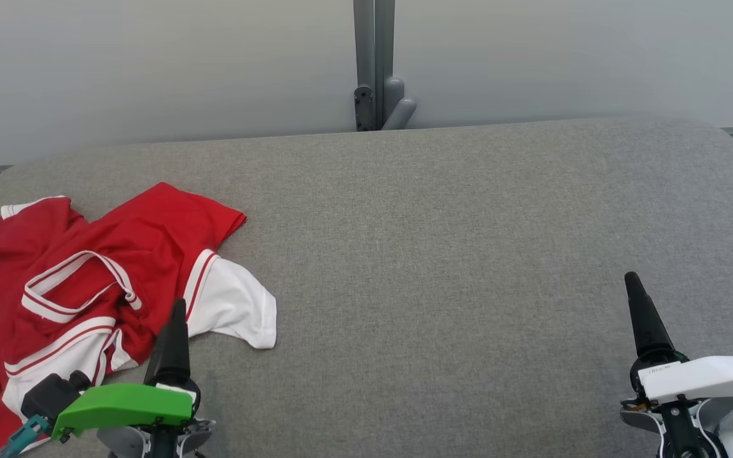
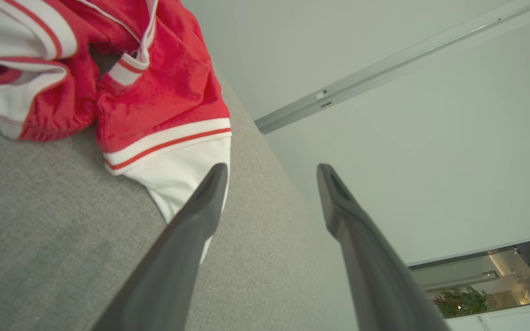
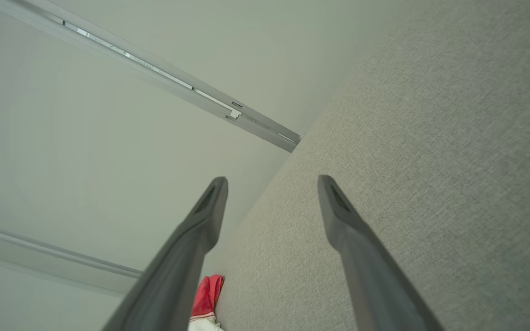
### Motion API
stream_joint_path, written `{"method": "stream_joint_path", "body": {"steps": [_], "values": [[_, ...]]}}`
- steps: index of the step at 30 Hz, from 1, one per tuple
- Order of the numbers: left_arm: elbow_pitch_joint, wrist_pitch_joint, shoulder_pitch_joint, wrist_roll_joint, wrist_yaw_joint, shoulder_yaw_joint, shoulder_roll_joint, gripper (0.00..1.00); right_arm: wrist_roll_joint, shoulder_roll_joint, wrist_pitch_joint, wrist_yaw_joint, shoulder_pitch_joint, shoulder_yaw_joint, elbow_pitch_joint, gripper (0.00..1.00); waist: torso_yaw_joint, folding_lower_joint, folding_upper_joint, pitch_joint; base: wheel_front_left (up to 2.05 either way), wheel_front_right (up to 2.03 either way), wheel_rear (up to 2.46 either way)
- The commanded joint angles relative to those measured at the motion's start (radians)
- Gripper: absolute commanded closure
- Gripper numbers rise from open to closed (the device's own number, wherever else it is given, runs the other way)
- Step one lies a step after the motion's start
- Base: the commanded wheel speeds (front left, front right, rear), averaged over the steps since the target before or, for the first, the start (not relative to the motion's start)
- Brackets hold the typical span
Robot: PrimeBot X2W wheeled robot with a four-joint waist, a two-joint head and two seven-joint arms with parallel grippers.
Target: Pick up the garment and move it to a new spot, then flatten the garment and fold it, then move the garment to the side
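Note:
A crumpled red garment (image 1: 105, 254) with white sleeves and red-and-white striped trim lies on the left part of the grey fabric table (image 1: 443, 254). My left gripper (image 1: 175, 318) hovers at the garment's near right edge, beside the white sleeve (image 1: 239, 305). In the left wrist view that gripper (image 2: 272, 177) is open and empty, with one finger crossing in front of the white sleeve (image 2: 177, 174). My right gripper (image 1: 637, 292) is at the lower right, far from the garment. Its wrist view shows it (image 3: 272, 186) open and empty, and a bit of red cloth (image 3: 205, 294) far off.
A pale wall runs behind the table, with a grey post and hinge (image 1: 376, 70) at the back centre. The table's corners are rounded at the far left and far right. Bare grey fabric stretches from the garment to the right gripper.

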Motion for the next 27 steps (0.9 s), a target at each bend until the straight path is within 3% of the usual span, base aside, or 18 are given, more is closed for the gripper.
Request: {"method": "stream_joint_path", "body": {"steps": [1, 15, 27], "values": [[-0.006, -0.009, -0.001, 0.048, 0.009, -0.008, 0.011, 0.00, -0.048, -0.010, -0.010, 0.000, -0.005, 0.007, -0.026, 0.00, 0.000, 0.0000, -0.0001, 0.000, 0.00, 0.00, 0.00], [0.031, -0.057, 0.023, 0.340, 0.060, -0.050, 0.043, 0.00, -0.353, -0.055, -0.058, 0.001, -0.007, 0.058, -0.059, 0.00, 0.012, 0.0000, -0.0001, -0.005, 0.00, 0.00, 0.00], [-0.017, -0.092, 0.043, 0.543, 0.052, -0.060, 0.041, 0.00, -0.543, -0.035, -0.093, 0.001, 0.030, 0.031, -0.039, 0.00, 0.030, 0.0000, -0.0001, -0.004, 0.00, 0.00, 0.00]]}}
